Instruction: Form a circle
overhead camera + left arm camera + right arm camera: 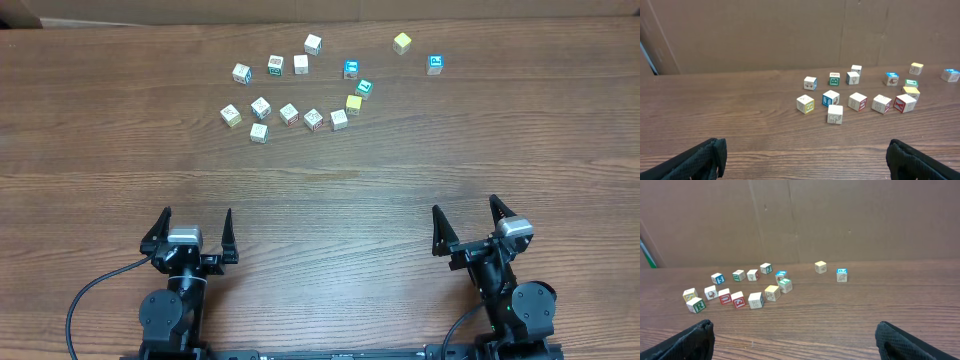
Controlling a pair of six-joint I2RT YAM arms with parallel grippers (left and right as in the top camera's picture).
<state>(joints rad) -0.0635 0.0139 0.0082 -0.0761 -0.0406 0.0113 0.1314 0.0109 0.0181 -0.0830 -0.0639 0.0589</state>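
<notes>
Several small whitish toy cubes [289, 113] with coloured printed faces lie on the far middle of the table in a loose, uneven loop with gaps, not a clean circle. The same cubes [831, 97] show ahead in the left wrist view, and the cubes [756, 300] sit left of centre in the right wrist view. A yellowish cube [402, 42] and a blue-topped cube [435, 64] lie apart to the right. My left gripper [197, 215] and right gripper [465, 206] rest near the front edge, both open and empty, far from the cubes.
The wooden table [320, 190] stretches bare between the grippers and the cubes. A brown cardboard wall [790, 30] stands behind the cubes. A black cable [85, 300] loops from the left arm's base.
</notes>
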